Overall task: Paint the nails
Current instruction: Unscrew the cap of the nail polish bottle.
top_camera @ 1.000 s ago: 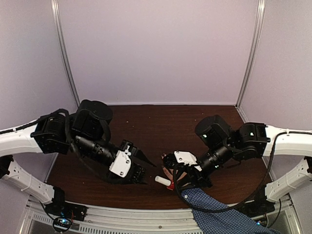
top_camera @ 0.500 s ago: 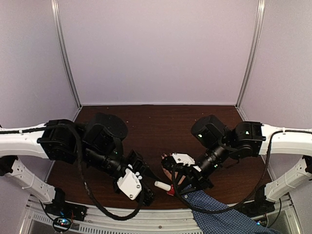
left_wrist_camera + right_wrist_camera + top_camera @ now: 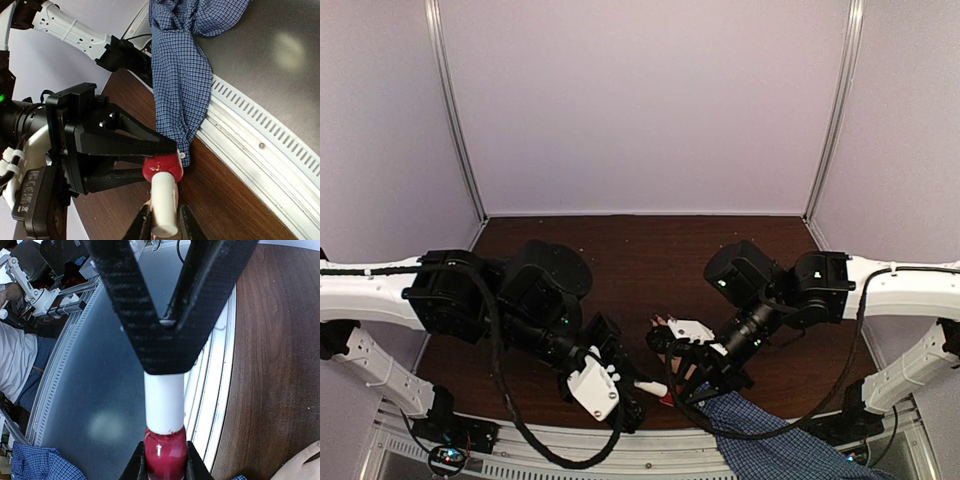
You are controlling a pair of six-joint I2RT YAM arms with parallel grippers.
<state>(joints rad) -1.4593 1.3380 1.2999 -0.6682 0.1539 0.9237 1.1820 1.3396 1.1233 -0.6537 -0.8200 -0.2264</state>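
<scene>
With the right claw (image 3: 165, 465) clamped on the bottle (image 3: 161, 167), I centre the left claw (image 3: 165, 225), which flanks the cap (image 3: 163, 405) (gripped or not, I cannot tell), before twisting on-axis.

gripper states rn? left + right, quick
Left gripper: closed on the white cap.
Right gripper: closed, holding the red polish bottle by its body.

Looks like a robotics lab: test cell closed in by plain pale panels (image 3: 640, 100) on aluminium posts (image 3: 455, 110), dark wooden tabletop (image 3: 640, 250) edged by a slotted metal rail (image 3: 250, 120); beyond, another white robot arm (image 3: 30, 290) and a person (image 3: 17, 370) in white shirt and jeans.
</scene>
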